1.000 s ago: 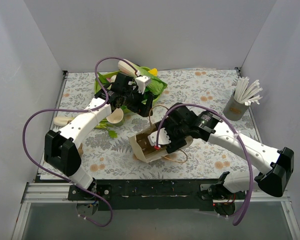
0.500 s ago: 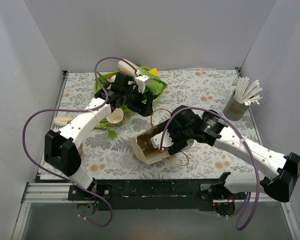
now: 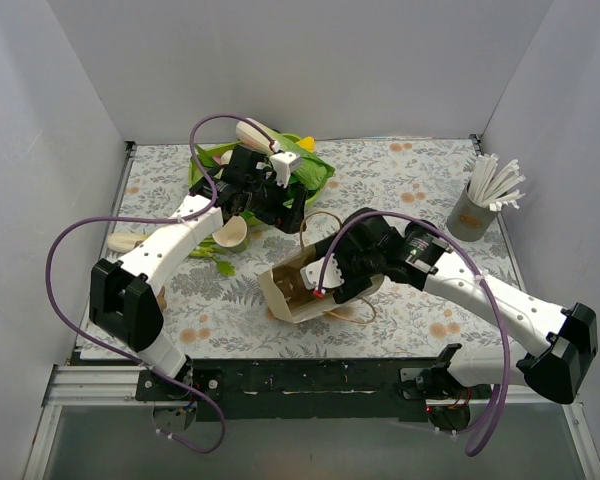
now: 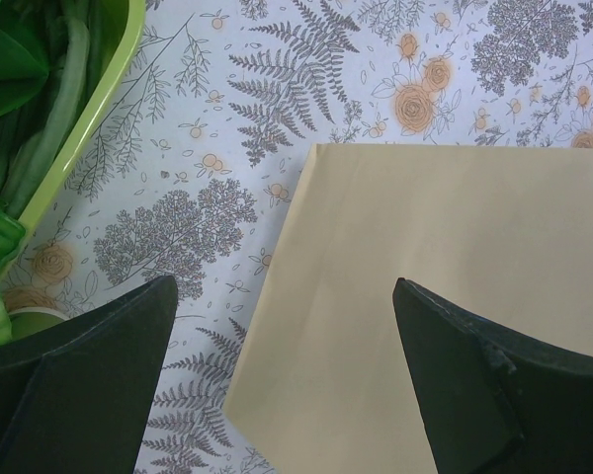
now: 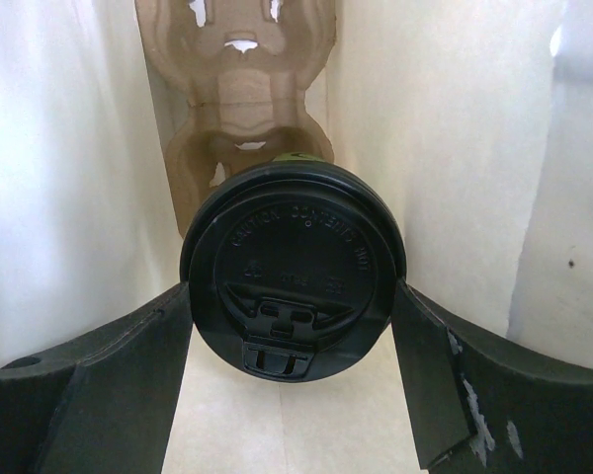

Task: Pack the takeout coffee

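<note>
right now the takeout coffee (image 5: 295,267) sits just inside the paper bag (image 3: 292,300), its black lid (image 5: 295,237) facing the wrist camera and a sliver of green cup showing behind the rim. the right gripper (image 5: 293,301) holds it across the lid's rim, one finger against each side, spread broad because the lid is broad. deeper in the bag, past the cup, lies a brown cardboard cup carrier (image 5: 245,109) with moulded wells. the cup looks lined up with the nearer well but, as far as i can judge, is not yet seated in it. from above, the bag looks upright on the table (image 3: 410,170), with its mouth facing up.

the left gripper (image 4: 285,296) hangs over the bag's flat outer face with its fingers spread wide and nothing between them. the green tray (image 4: 94,104) lies off to one side.

to do this step well, i'd push the cup straight down into the bag, centred between the two pale walls so the fingers don't snag paper, and aim its base at the carrier well. the grip is only on the lid rim, so a crooked push could pop the lid or tilt the cup; slow and square is safer. let go only once the base is bedded, then draw straight back. the free left gripper could steady the bag if it slides.
</note>
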Controlling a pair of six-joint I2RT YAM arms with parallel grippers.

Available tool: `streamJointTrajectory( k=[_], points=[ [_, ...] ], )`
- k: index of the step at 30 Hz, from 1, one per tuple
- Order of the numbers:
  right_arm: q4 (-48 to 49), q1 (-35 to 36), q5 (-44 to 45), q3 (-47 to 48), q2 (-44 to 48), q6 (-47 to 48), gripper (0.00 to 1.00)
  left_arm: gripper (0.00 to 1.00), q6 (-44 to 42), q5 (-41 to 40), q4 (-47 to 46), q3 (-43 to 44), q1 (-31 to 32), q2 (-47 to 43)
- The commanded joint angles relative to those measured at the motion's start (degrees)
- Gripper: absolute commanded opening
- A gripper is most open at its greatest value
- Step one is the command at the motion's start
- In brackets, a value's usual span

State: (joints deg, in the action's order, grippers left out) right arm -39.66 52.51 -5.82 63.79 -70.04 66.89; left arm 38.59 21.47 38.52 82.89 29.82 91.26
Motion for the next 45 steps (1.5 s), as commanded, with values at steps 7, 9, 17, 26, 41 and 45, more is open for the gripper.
streamJointTrajectory(
  k=[7,9,17,26,41,45],
  points=[
    [-1.6,-2.9,-7.9,1.9,-3.3,2.7,0.01,0.91,-0.4,0.2,0.5,0.5,-0.3,-0.8],
    [-1.6,-3.0,-8.2,1.9,-3.6,2.8,0.01,0.91,-0.2,0.1,0.5,0.3,-0.3,-1.0],
    [-3.5,-3.9,-9.6,3.1,-5.5,3.9,0.01,0.91,-0.2,-0.2,0.6,0.1,-0.2,-0.9],
    [-10.7,-5.7,-11.6,7.9,-10.1,5.5,0.01,0.92,-0.4,-0.3,0.6,0.4,-0.6,-0.8],
    [-20.5,-6.0,-11.7,16.4,-17.8,6.0,0.01,0.92,-0.9,-1.0,0.3,-0.5,-0.9,-2.8],
    [-23.9,-6.0,-11.4,18.8,-19.7,5.8,0.01,0.92,-1.3,-1.2,0.6,-0.5,-0.9,-3.4]
  ],
)
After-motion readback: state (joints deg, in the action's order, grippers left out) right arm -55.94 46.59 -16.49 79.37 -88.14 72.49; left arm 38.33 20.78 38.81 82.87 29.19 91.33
